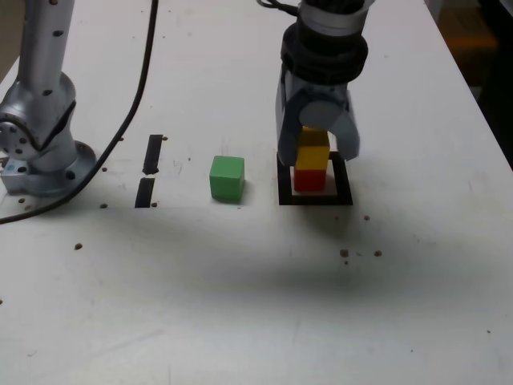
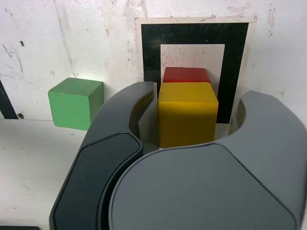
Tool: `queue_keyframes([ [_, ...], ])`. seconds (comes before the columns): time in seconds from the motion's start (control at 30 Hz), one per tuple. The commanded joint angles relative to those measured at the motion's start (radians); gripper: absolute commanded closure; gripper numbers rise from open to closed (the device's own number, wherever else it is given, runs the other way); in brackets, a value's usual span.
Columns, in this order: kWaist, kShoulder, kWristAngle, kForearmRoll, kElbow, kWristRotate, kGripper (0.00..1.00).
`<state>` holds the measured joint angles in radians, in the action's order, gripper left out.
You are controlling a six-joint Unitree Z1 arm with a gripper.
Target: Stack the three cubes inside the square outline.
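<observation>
In the exterior view, I have the gripper (image 1: 319,148) open around the yellow cube (image 1: 313,151), which sits on the red cube (image 1: 309,180) inside the square outline (image 1: 343,178); the green cube (image 1: 227,178) stands apart, to that view's left. In the wrist view, I see gaps between both fingers (image 2: 144,103) and the yellow cube.
</observation>
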<state>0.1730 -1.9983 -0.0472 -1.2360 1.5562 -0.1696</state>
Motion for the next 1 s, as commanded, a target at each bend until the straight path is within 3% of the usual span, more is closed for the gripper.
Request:
queue_keyframes([
  [0.0,-0.001,0.006,-0.003,-0.001,0.001,0.001,0.10],
  [0.17,-0.001,0.060,-0.023,-0.053,-0.004,-0.012,0.01],
  [0.33,0.001,0.170,-0.037,-0.143,-0.052,0.001,0.00],
  [0.47,0.013,0.266,-0.034,-0.158,-0.167,0.038,0.00],
  [0.67,0.034,0.323,-0.020,-0.073,-0.320,0.125,0.00],
  [0.77,0.049,0.318,-0.007,0.049,-0.436,0.168,0.01],
  [0.97,0.051,0.275,0.009,0.183,-0.535,0.179,0.03],
])
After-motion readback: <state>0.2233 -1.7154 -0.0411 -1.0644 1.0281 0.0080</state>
